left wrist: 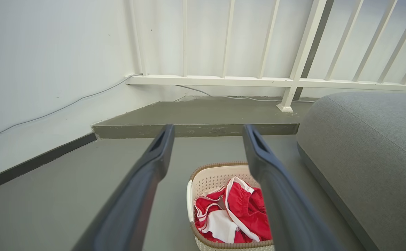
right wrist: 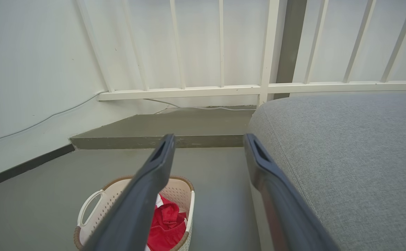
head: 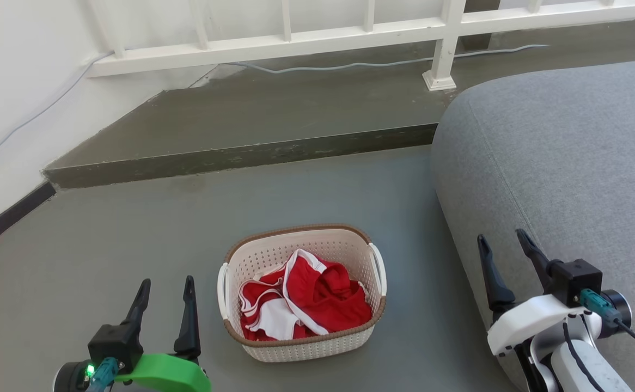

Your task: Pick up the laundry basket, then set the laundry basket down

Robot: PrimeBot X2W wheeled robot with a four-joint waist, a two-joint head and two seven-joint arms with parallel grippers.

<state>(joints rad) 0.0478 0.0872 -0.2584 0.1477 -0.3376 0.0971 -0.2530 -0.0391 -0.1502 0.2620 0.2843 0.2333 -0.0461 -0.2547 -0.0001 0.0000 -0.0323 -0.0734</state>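
Note:
The laundry basket (head: 317, 247) stands on the grey floor, cream and perforated with a brown rim and white side handles, holding red-and-white clothes (head: 306, 302). My left gripper (head: 166, 288) hovers open at the basket's left, apart from it. My right gripper (head: 504, 244) is open over the sofa's edge, well to the basket's right. In the left wrist view the basket (left wrist: 211, 179) lies below and between my open left gripper (left wrist: 208, 134) fingers. In the right wrist view the basket (right wrist: 91, 209) sits low left, partly behind a finger of my open right gripper (right wrist: 208, 143).
A grey fabric sofa (head: 568, 163) fills the right side. A raised concrete step (head: 241, 155) runs behind the basket, with a white railing (head: 443, 49) and a cable (head: 350, 65) on it. A white wall (head: 12, 81) closes the left.

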